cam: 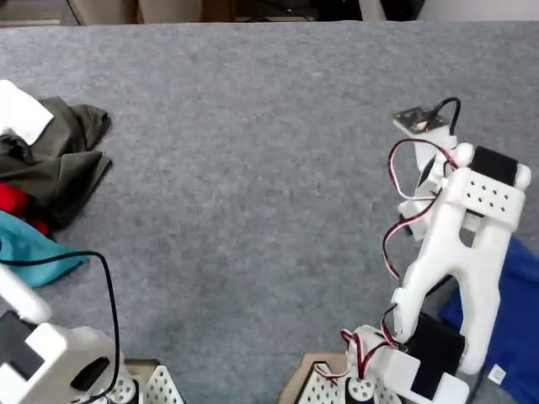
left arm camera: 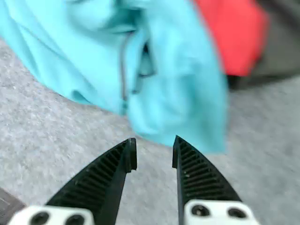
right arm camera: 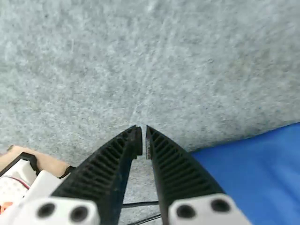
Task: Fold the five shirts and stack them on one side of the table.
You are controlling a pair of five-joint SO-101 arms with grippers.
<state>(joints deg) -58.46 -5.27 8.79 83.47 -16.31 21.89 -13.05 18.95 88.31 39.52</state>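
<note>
The left gripper [left arm camera: 154,143] is partly open and empty, poised over bare grey felt table [left arm camera: 47,126]. The edge of the turquoise shirt [left arm camera: 178,84] lies just ahead of its tips. To lift this shirt cleanly, I would widen the jaws a little, push forward until one finger slides under the nearest fold, and pinch a single layer close to the edge. Beyond the turquoise shirt lies a red shirt [left arm camera: 229,37], then a dark olive shirt [cam: 67,168] with a white shirt [cam: 21,114] farthest out. A deep grab risks dragging those along. The right gripper [right arm camera: 141,133] has its jaws almost together on nothing, over open felt. A blue shirt [right arm camera: 253,168] lies just beside it, and the felt ahead is free for spreading.
</note>
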